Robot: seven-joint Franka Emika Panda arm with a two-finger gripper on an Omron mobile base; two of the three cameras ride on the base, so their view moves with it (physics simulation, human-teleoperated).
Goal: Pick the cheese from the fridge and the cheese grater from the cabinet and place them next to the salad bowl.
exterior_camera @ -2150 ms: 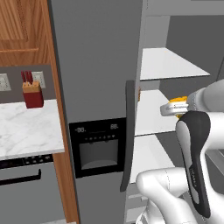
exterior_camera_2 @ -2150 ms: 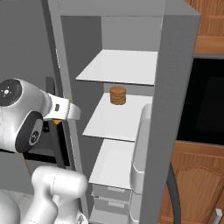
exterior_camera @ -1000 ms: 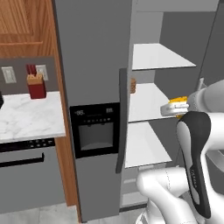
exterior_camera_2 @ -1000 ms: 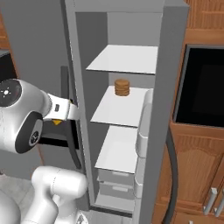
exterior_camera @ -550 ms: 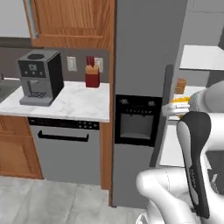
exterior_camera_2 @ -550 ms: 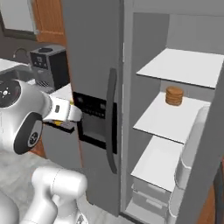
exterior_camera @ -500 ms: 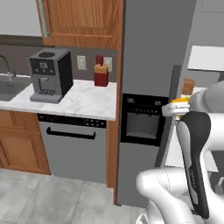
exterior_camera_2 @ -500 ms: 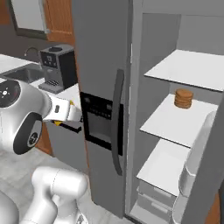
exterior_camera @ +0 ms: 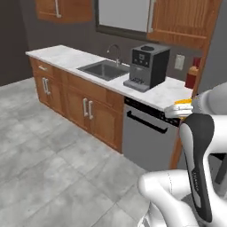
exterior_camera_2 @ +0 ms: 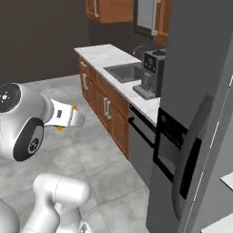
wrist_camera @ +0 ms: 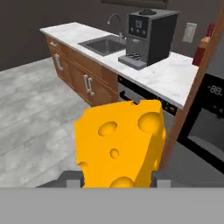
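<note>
A yellow-orange cheese wedge with holes sits between the two fingertips of my gripper, which is shut on it. From the left base view the gripper is held out in front of the arm at counter height, with an orange sliver of cheese on top. In the right base view the gripper hangs over the floor, well left of the grey fridge with its dark handle and black dispenser panel. Brown wall cabinets hang above the counter. The cheese grater and the salad bowl are out of view.
A white marble counter runs along the wall with a sink, a black coffee machine, a red knife block and a dishwasher below. Wooden base cabinets line it. Grey tiled floor lies open to the left.
The whole picture has swung away from the open fridge shelves toward the sink counter, so the base has turned. The cheese stays in the gripper.
</note>
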